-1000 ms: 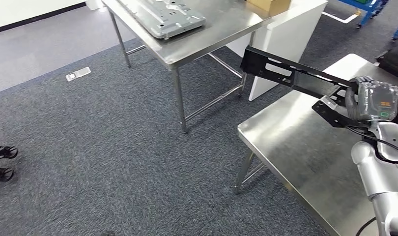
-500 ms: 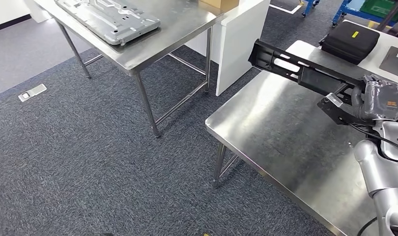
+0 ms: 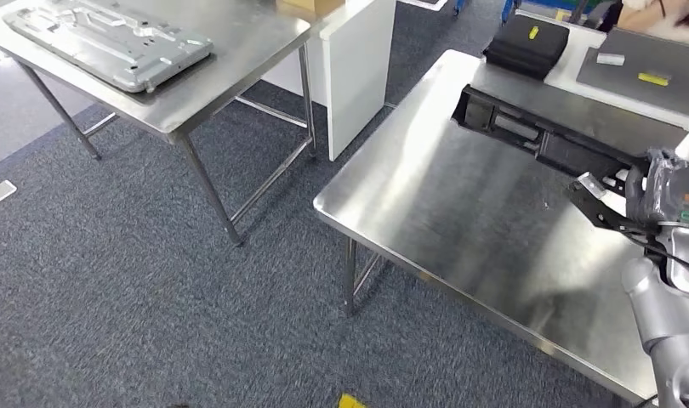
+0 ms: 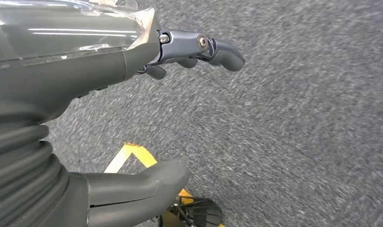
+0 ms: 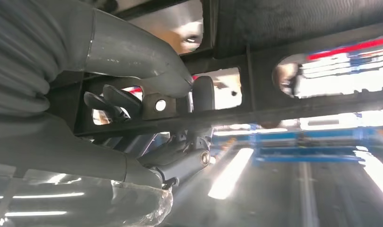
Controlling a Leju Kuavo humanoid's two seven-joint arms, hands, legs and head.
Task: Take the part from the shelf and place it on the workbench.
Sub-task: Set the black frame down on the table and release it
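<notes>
The part is a long black metal bracket (image 3: pixel 537 140) with cut-outs, held level above the steel workbench (image 3: pixel 460 212) at the right. My right hand (image 3: pixel 656 191) grips it partway along, under a clear wrist cover. In the right wrist view the fingers (image 5: pixel 133 101) wrap a black bar of the part (image 5: pixel 284 109), with the thumb pressed on top. My left hand (image 4: pixel 133 71) hangs over grey carpet, fingers apart and holding nothing.
A second steel table (image 3: pixel 196 76) at the upper left carries a grey stamped metal panel (image 3: pixel 111 42). A white cabinet (image 3: pixel 358 59) stands between the tables. A black case (image 3: pixel 528 42) and a grey mat (image 3: pixel 647 72) lie past the workbench. Yellow floor tape (image 4: pixel 133 156) marks the carpet.
The camera has turned right, so the tables slid left in the picture. The workbench now lies under the whole part. My right hand keeps its grip.
</notes>
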